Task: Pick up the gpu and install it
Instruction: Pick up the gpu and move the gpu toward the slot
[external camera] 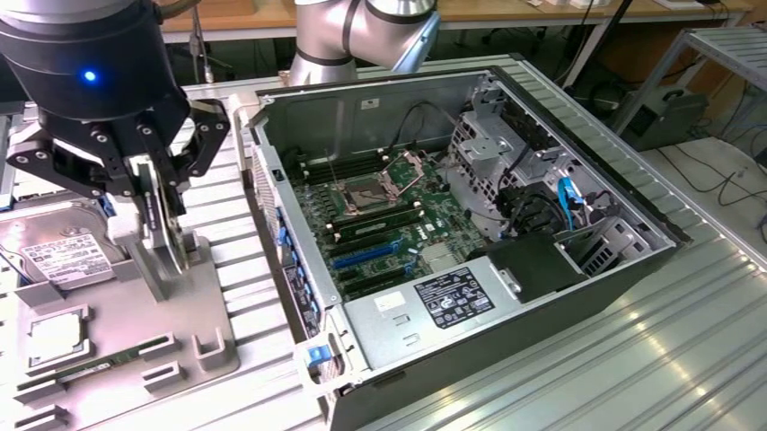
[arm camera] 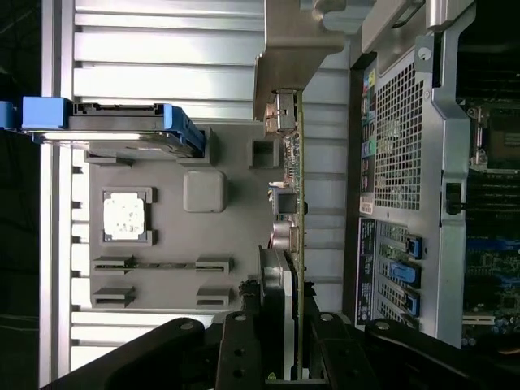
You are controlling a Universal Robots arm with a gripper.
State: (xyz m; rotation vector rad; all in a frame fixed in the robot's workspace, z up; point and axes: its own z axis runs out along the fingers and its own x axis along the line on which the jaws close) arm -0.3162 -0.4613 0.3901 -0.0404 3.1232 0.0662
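The gpu (external camera: 161,224) is grasped upright by the hand (external camera: 154,190) over the grey tray (external camera: 180,314), in which a hard drive (external camera: 60,251) is lodged, with an open computer case (external camera: 504,377) set beside it on the ribbed counter (external camera: 671,341).

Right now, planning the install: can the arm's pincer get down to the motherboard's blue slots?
Probably yes: the pincer hangs just beside the case, which lies open on its side; the blue slots are bare and the bundled cables sit towards the exterior view's right.

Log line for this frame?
gripper: shut on gpu | gpu: upright at tray holder | case: open, gpu not in it
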